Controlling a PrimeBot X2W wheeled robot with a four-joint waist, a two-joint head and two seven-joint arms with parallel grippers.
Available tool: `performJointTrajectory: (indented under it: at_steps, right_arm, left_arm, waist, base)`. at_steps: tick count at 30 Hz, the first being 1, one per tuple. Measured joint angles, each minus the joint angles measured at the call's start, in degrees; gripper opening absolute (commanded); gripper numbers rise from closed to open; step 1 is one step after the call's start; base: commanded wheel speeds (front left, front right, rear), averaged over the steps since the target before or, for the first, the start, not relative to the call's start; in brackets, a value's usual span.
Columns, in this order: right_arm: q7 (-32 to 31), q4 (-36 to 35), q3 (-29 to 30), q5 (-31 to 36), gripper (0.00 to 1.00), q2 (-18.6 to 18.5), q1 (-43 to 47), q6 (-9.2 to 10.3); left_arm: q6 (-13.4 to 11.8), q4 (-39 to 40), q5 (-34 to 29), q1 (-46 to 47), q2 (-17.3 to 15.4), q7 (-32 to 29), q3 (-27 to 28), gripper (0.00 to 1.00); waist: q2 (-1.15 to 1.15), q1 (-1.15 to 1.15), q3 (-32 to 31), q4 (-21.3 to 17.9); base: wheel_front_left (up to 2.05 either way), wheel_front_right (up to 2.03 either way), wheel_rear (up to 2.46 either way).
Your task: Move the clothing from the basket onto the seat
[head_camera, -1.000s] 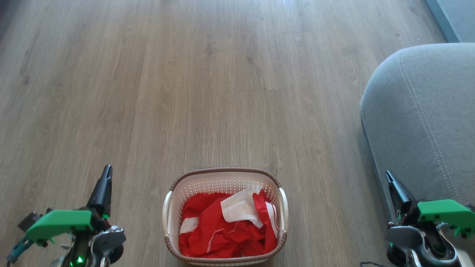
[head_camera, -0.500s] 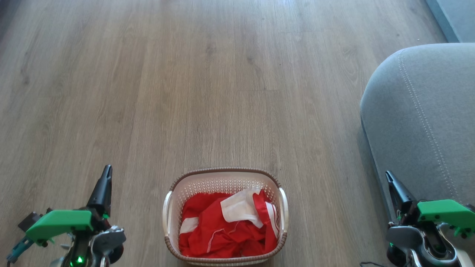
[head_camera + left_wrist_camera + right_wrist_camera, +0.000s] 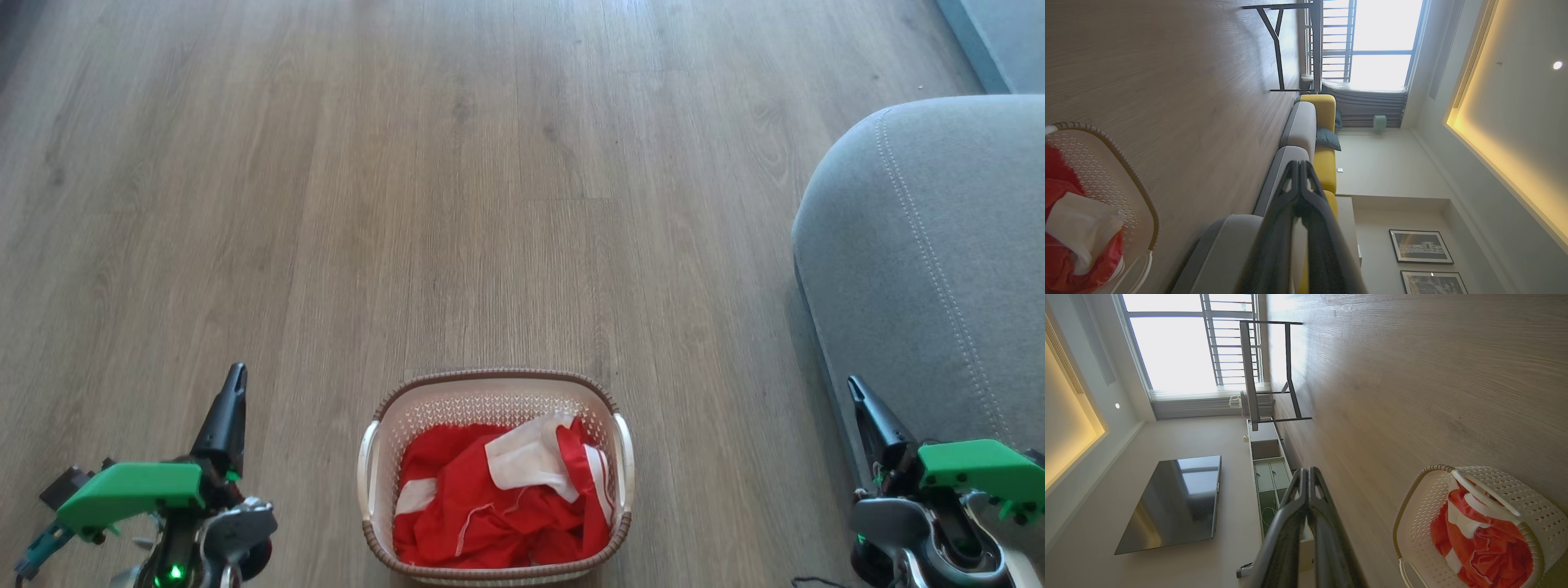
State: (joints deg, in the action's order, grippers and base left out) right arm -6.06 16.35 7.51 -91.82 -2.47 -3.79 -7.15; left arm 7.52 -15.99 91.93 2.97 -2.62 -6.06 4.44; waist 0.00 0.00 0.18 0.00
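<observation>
Your basket (image 3: 490, 376) holds crumpled red clothing (image 3: 490, 510), seat (image 3: 922, 261) off to its right, left gripper (image 3: 236, 374) and right gripper (image 3: 854, 386) both pinched together

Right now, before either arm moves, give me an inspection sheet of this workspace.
surface: wood-look floor, with the basket standing on it.
job's things: red and white clothing heaped in the basket; grey seat to the robot's right, nothing on its visible part.
clutter: nothing seen.
grippers: left gripper and right gripper both shut, holding nothing, either side of the basket.
cables: thin dark strand on the floor by the right gripper, possibly a cable.
surroundings: window, television, framed pictures, yellow sofa back.
</observation>
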Motion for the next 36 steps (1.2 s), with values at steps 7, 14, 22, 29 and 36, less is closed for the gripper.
performJointTrajectory:
  at_steps: [7,14,22,29,36]
  right_arm:
    - [0.0,0.0,0.0,0.0,0.0,0.0,0.0,0.0]
    - [0.1,4.7,-0.3,0.0,1.0,0.5,2.4,0.02]
    - [0.5,5.0,-1.0,0.3,1.0,0.5,2.8,0.07]
    - [1.8,5.0,-2.5,1.5,1.0,0.2,1.5,0.07]
    - [3.3,5.0,-4.6,3.2,1.0,-1.0,0.2,0.07]
  left_arm:
    - [0.0,0.0,0.0,0.0,0.0,0.0,0.0,0.0]
    - [0.0,-4.8,0.0,-3.5,0.2,0.1,-0.2,1.0]
    - [0.0,-5.4,-0.2,-3.2,0.3,1.1,-0.5,1.0]
    - [0.0,-5.4,-1.8,-2.6,0.3,2.2,-1.2,1.0]
    - [0.0,-5.4,-4.6,-1.1,0.3,3.6,-1.7,1.0]
  waist:
    - [0.0,0.0,0.0,0.0]
    - [0.0,0.0,0.0,0.0]
    - [0.0,0.0,0.2,0.0]
    - [0.0,0.0,0.3,0.0]
    - [0.0,0.0,0.4,0.0]
  base:
    - [0.0,0.0,0.0]
    - [0.0,0.0,0.0]
    - [0.0,0.0,0.0]
    - [0.0,0.0,0.0]
    - [0.0,0.0,0.0]
